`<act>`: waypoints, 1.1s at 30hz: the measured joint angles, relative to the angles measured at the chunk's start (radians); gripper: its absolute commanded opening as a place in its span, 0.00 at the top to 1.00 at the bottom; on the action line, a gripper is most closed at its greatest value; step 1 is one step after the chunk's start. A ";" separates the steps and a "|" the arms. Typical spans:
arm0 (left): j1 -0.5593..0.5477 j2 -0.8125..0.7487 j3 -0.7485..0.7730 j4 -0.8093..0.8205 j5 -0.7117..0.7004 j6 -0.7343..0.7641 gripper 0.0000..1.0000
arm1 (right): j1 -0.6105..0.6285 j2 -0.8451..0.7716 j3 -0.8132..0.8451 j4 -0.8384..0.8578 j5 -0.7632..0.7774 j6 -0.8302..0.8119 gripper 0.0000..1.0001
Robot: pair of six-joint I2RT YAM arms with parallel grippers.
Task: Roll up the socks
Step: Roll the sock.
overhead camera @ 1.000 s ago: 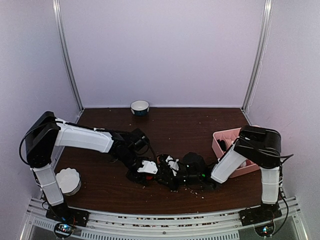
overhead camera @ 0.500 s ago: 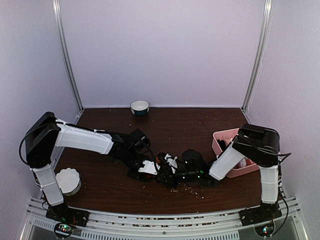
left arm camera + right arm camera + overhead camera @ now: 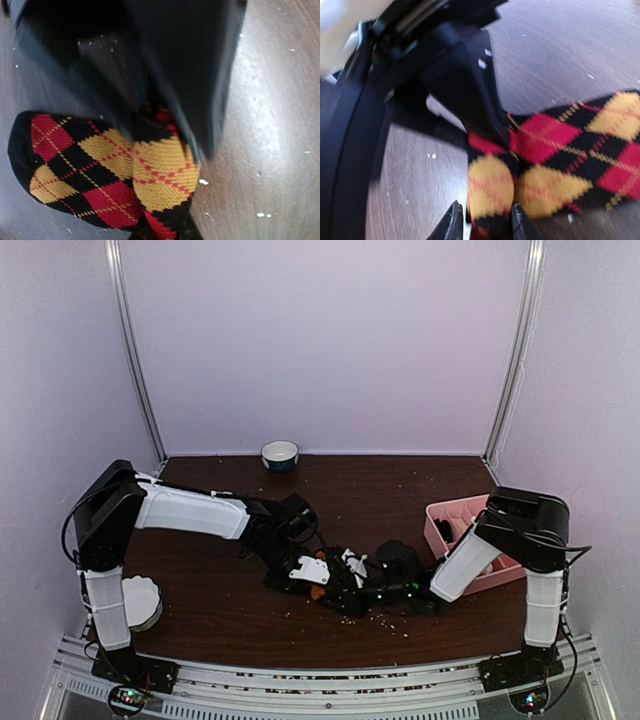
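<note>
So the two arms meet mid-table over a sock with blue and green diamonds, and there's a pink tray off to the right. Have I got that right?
Not quite. The sock is black with red and yellow diamonds, not blue and green; both wrist views show it close up. The rest stands, including the pink tray on the right in the top view.

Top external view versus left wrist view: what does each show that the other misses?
Only top external: the bowl, the pink bin, the white dish. Only left wrist: the red and yellow diamonds of the argyle sock, pinched between the fingers. Both: the left gripper and the brown table.
</note>
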 measured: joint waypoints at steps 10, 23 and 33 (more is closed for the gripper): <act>0.018 0.045 0.104 -0.305 0.151 -0.055 0.94 | 0.000 -0.130 -0.180 0.060 0.055 0.005 0.01; 0.079 0.175 0.240 -0.516 0.312 -0.162 0.92 | 0.016 -0.389 -0.230 -0.137 0.325 -0.011 0.00; 0.085 0.257 0.336 -0.635 0.357 -0.172 0.92 | -0.012 -0.634 -0.283 -0.117 0.559 0.023 0.00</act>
